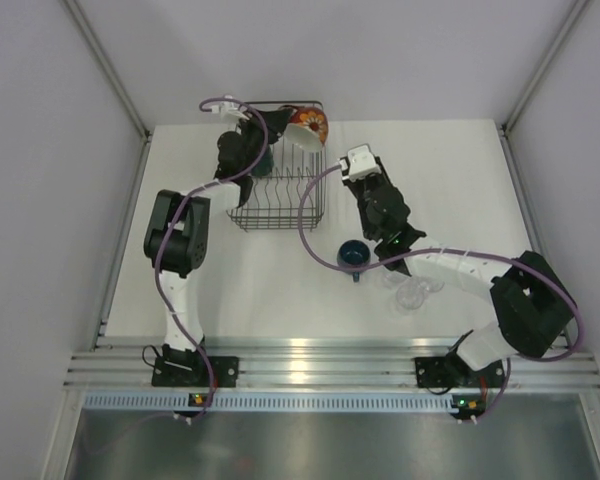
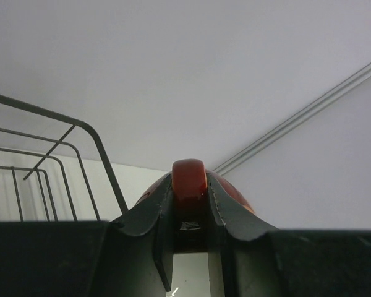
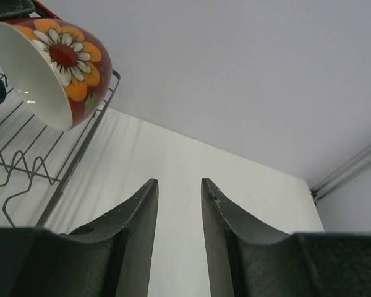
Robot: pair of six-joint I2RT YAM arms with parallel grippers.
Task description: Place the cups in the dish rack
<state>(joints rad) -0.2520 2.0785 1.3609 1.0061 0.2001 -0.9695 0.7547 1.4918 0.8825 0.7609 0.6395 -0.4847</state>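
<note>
The red patterned cup [image 1: 308,125] hangs tilted over the far right corner of the dish rack [image 1: 280,205]. My left gripper [image 1: 278,122] is shut on its red handle [image 2: 189,176]. In the right wrist view the same cup [image 3: 55,68] shows its white inside above the rack wires [image 3: 68,167]. A teal mug [image 1: 264,160] sits in the rack, partly hidden by my left arm. The dark-blue cup [image 1: 354,255] and tiny clear glasses [image 1: 412,292] stand on the table. My right gripper [image 1: 348,162] [image 3: 179,185] is open and empty, just right of the rack.
The white table [image 1: 450,180] is walled in by grey panels at the back and both sides. My right forearm [image 1: 450,265] passes above the clear glasses. A purple cable [image 1: 310,215] loops across the rack's right edge.
</note>
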